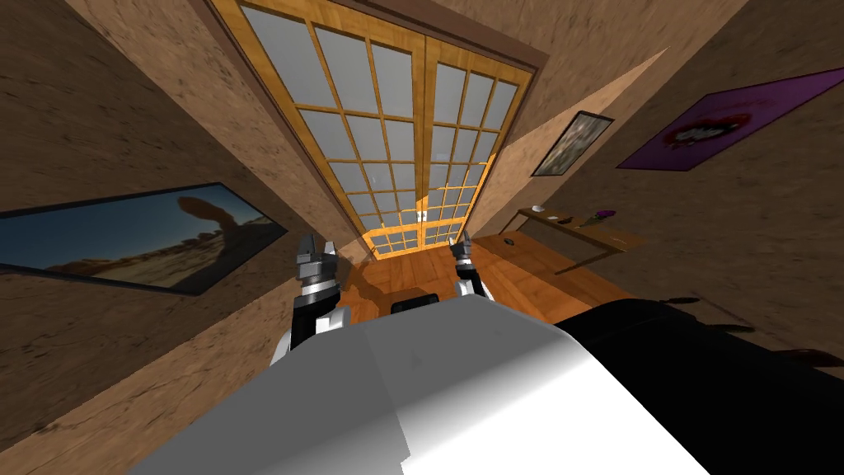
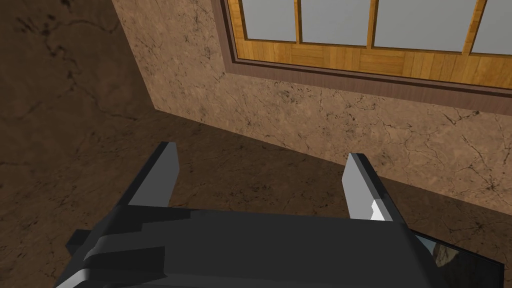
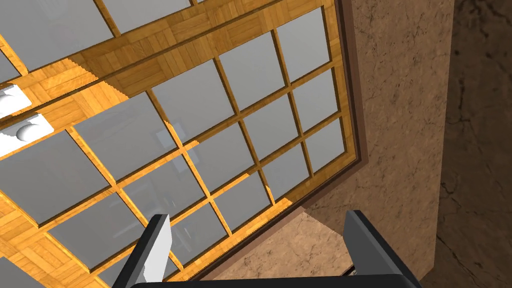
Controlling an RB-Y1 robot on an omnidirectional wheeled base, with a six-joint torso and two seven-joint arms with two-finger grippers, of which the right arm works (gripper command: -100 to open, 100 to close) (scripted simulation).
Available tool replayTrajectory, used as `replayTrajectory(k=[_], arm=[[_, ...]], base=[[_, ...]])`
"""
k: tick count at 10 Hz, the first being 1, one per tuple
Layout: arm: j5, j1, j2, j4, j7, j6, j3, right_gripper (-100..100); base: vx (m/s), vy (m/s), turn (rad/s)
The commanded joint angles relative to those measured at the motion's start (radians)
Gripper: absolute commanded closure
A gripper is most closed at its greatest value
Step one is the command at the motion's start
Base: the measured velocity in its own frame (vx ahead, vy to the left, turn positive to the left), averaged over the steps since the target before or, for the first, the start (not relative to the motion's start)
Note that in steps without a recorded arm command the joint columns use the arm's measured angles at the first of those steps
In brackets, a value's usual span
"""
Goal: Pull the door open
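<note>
Right wrist view: door handles (image 3: pixel 25 131) lie ahead of my right tool (image 3: pixel 257 217), fingers apart. Left tool (image 2: pixel 262 152), likewise apart, sits farther.

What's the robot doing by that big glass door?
The robot faces a wooden double door with glass panes; it's shut. The left gripper and right gripper are held out in front, both open and empty, touching nothing. The white knobs where the two halves meet are untouched, so the pulling hasn't begun.

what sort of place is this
Likely a house hallway: a wooden double door with glass panes at the end, a framed picture hung on the robot's left, and a small side table on its right.
</note>
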Motion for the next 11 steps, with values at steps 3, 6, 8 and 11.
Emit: replayTrajectory(k=[3,6,8,11], arm=[[-0.049,-0.018,-0.018,0.071,-0.069,-0.030,0.017,-100],[-0.089,-0.030,-0.032,0.128,-0.123,-0.054,0.032,-100],[-0.118,-0.038,-0.042,0.169,-0.161,-0.071,0.042,-100],[-0.160,-0.051,-0.056,0.229,-0.218,-0.097,0.058,-100]], base=[[0.106,-0.021,0.077],[0.089,-0.025,0.087],[0.093,-0.032,0.096],[0.101,-0.031,0.086]])
